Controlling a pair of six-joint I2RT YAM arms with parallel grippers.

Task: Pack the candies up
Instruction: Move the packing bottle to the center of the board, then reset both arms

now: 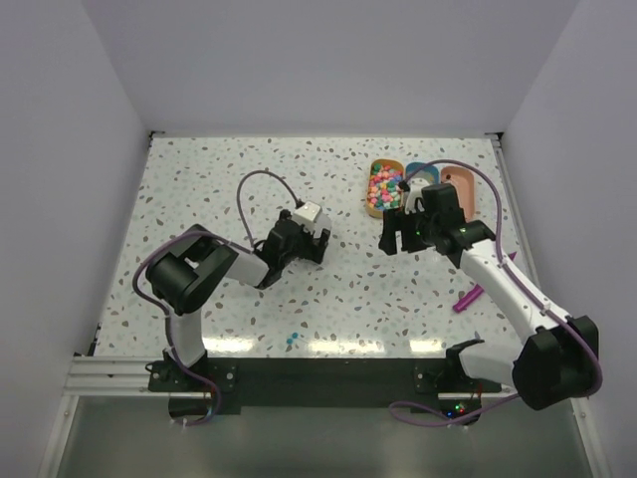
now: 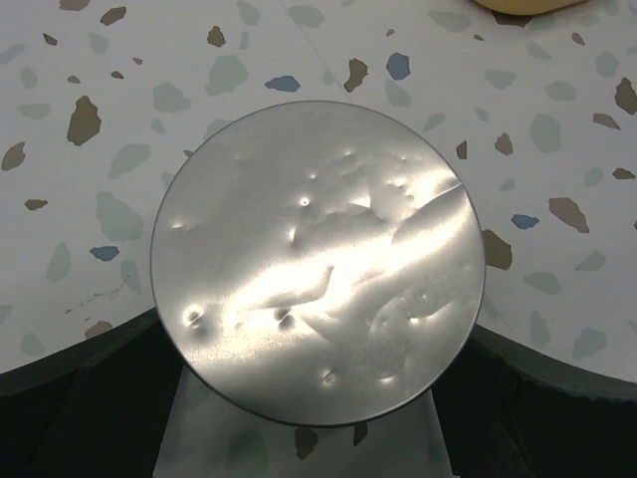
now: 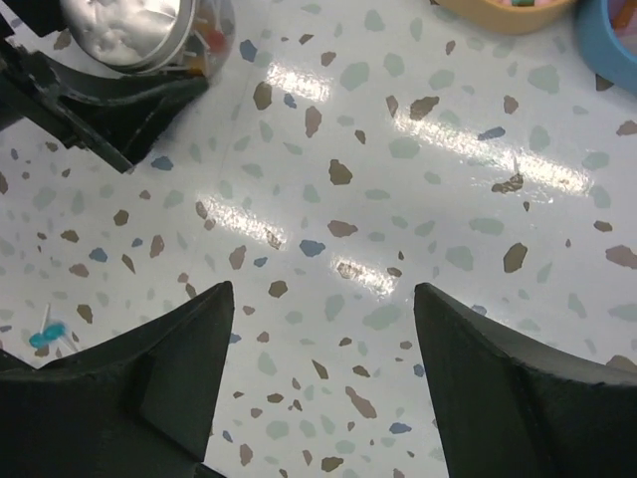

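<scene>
A glass jar with a dented silver lid (image 2: 318, 259) stands on the table between the fingers of my left gripper (image 2: 318, 329), which is open, one dark finger (image 2: 80, 398) on each side of the jar. In the right wrist view the same jar (image 3: 129, 25) sits at the top left, and small red and orange candies (image 3: 207, 38) show through its wall. My left gripper (image 1: 311, 239) covers the jar in the top view. My right gripper (image 1: 400, 241) hangs open over bare table (image 3: 320, 294), just in front of the trays, with nothing between its fingers.
Three trays stand side by side at the back right: an orange one (image 1: 374, 199) with bright pastel candies, a blue one (image 1: 426, 169) half hidden by my right wrist, and a salmon one (image 1: 460, 179). A purple stick (image 1: 468, 297) lies near the right arm. A small blue piece (image 1: 290, 341) lies near the front edge.
</scene>
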